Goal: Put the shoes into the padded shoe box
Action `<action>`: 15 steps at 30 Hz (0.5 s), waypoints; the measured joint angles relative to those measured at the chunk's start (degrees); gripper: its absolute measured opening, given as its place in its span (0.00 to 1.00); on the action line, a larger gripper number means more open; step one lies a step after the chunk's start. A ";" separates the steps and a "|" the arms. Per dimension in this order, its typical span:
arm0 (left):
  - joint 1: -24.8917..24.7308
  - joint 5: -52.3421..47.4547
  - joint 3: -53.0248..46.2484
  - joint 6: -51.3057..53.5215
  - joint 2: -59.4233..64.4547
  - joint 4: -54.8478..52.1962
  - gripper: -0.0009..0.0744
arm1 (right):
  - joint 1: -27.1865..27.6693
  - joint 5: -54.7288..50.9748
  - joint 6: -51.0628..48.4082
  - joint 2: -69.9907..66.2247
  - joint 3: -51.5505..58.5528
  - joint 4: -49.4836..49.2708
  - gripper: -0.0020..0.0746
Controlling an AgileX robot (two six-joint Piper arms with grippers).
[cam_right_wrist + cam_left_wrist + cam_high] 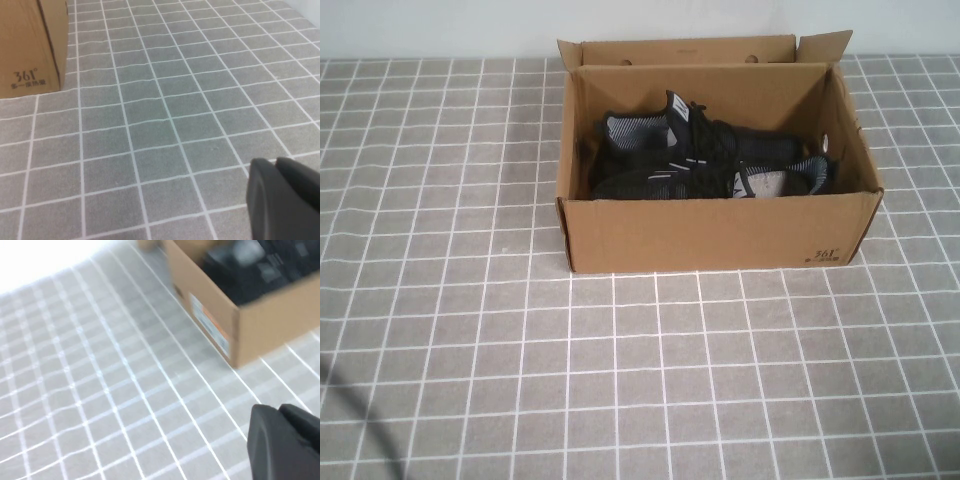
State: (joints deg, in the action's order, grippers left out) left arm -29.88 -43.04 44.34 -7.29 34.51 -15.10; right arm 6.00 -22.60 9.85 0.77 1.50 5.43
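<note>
High view: the shoes (705, 160) lie together inside the padded shoe box (720, 235), which stands toward the far edge of the table (470, 330). The left gripper (282, 440) and right gripper (282, 197) hover over bare table; both are clenched.

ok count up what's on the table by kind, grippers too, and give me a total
Shoes: 2, black, both inside the box.
Box: 1, brown cardboard, flaps open.
Grippers: 2, neither holding anything; left gripper is over the tiled cloth off the box's labelled end, right gripper is over the cloth off the box's printed corner.
Total: 5.
</note>
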 joint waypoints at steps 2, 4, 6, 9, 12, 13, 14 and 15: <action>3.02 3.51 -4.04 -1.49 -6.27 -0.39 0.01 | 0.00 0.00 0.00 0.00 0.00 0.00 0.02; 6.67 6.70 -8.05 -2.48 -12.15 -0.50 0.01 | 0.00 0.00 0.00 0.00 0.00 0.00 0.02; 10.14 10.31 -12.55 -2.97 -18.19 -0.62 0.01 | 0.00 0.00 0.00 0.00 0.00 0.00 0.02; 14.16 15.20 -19.04 -3.35 -24.82 -0.29 0.01 | 0.00 0.00 0.00 0.00 0.00 0.00 0.02; 17.00 19.42 -24.49 -3.35 -29.43 1.67 0.01 | 0.00 0.00 0.00 0.00 0.00 0.00 0.02; 17.58 20.53 -25.97 -3.35 -30.38 2.24 0.01 | 0.00 0.00 0.00 0.00 0.00 0.00 0.02; 18.05 21.70 -27.80 -3.35 -31.59 2.73 0.01 | 0.00 0.00 0.00 0.00 0.00 0.00 0.02; 18.52 22.95 -29.70 -3.35 -32.84 3.13 0.01 | 0.00 0.00 0.00 0.00 0.00 0.00 0.02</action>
State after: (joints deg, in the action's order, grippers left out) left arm -11.36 -20.09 14.65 -10.64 1.67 -11.97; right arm 6.00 -22.60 9.85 0.77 1.50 5.43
